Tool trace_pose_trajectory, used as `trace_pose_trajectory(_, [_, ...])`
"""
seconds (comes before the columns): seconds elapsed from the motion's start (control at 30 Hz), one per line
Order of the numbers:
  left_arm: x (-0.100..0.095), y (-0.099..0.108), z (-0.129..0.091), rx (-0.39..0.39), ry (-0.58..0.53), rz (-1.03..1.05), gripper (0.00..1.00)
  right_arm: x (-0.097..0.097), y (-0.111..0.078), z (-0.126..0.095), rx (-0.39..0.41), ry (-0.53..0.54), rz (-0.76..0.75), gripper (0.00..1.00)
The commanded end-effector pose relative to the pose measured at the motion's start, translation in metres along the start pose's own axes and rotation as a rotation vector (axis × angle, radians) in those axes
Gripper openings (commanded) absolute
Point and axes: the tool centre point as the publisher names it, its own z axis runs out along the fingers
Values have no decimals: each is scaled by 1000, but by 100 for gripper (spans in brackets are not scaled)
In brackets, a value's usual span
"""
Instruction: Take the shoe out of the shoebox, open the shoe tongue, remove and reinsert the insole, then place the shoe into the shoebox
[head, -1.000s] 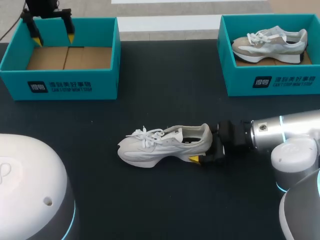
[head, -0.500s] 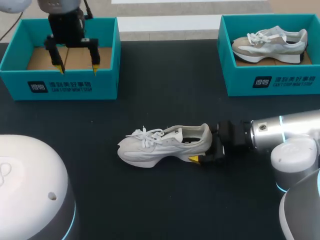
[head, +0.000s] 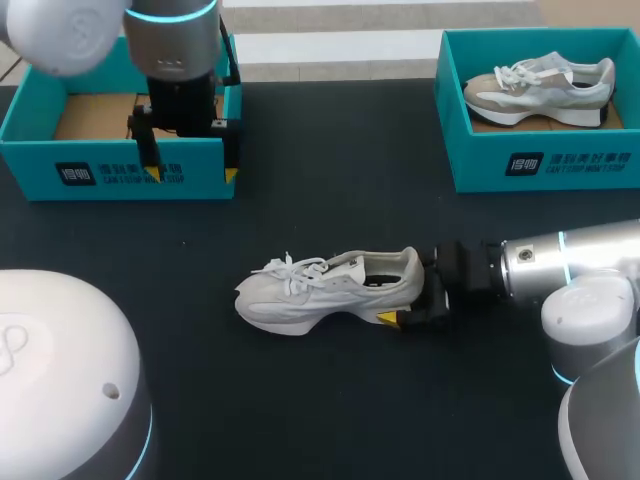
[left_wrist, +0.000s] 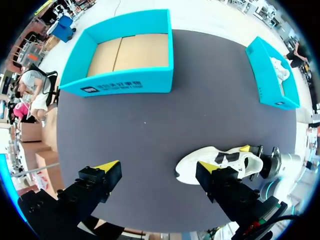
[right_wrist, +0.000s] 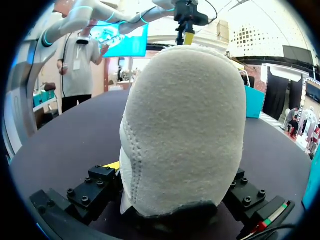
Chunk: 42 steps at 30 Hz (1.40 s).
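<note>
Black tabletop (head: 330, 400) carries a teal shoebox (head: 120, 178) at upper left. The white sneaker (head: 320, 295) sits mid-frame on its sole, heel pinched by the right gripper (right_wrist: 172, 197). The left gripper (head: 191, 172) hangs spread at the shoebox's front wall.

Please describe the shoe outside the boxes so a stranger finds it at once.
On the dark table, in the open middle, lies a white shoe, its heel held by the right hand. Unlike the beige-and-grey shoe in the teal shoebox at the far right, it is in no box.
</note>
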Motion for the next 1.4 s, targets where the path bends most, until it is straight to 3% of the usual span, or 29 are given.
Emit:
trace_pose_trajectory(0.03, [-3, 3, 0, 14, 7, -1, 100, 0, -1, 6, 5, -1, 0, 0])
trace_pose_trajectory(0.27, [-3, 3, 0, 14, 7, -1, 100, 0, -1, 6, 5, -1, 0, 0])
trace_pose_trajectory(0.57, [58, 44, 20, 16, 22, -59, 100, 0, -1, 6, 5, -1, 0, 0])
trace_pose_trajectory(0.83, [106, 67, 35, -46, 28, -26, 100, 0, -1, 6, 5, -1, 0, 0])
trace_pose_trajectory(1.1, [141, 92, 53, -66, -16, 6, 100, 0, -1, 6, 5, -1, 0, 0])
trace_pose_trajectory(1.4, [172, 101, 59, -68, 27, 40, 100, 0, -1, 6, 5, -1, 0, 0])
